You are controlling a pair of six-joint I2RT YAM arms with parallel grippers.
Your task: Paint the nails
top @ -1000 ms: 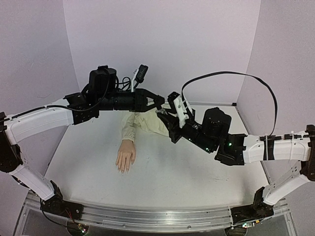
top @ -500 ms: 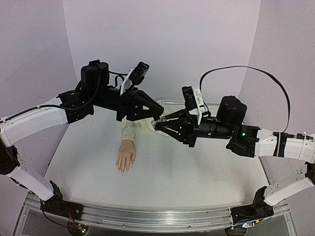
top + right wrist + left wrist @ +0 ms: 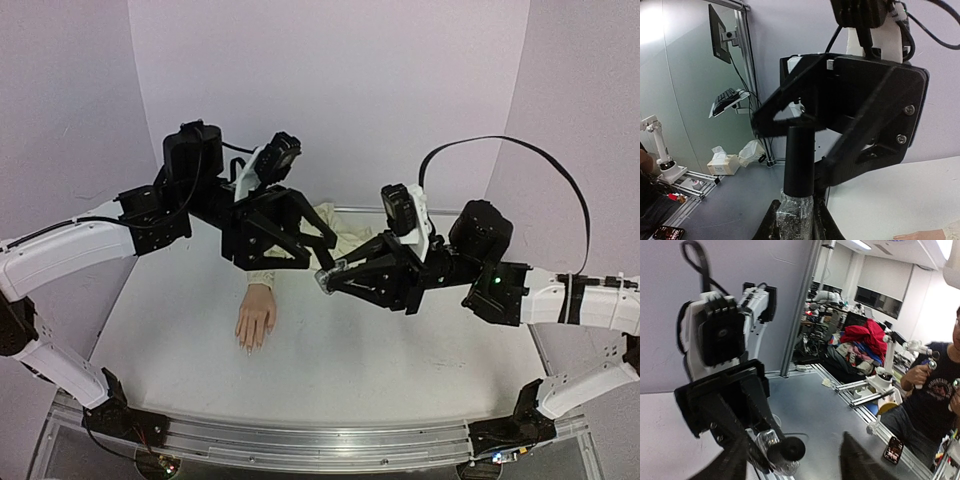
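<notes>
Nails [image 3: 250, 345]: tiny, on pale peach mannequin hand [image 3: 256, 316], lying flat, cream sleeve [image 3: 350, 233], pointing toward near edge.

The mannequin hand [image 3: 256, 318] lies on the table [image 3: 400, 350], bottle [image 3: 325, 277] to its right.

Hand [image 3: 255, 318]: flat on counter [image 3: 400, 350] (fingers toward the near edge)
Right claw [image 3: 335, 277]: gripping bottle [image 3: 324, 280]
Left claw [image 3: 318, 250]: spread, near bottle

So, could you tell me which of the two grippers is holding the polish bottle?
The right gripper: it is shut on the polish bottle, whereas the left gripper stands open on either side of its black cap.
</notes>
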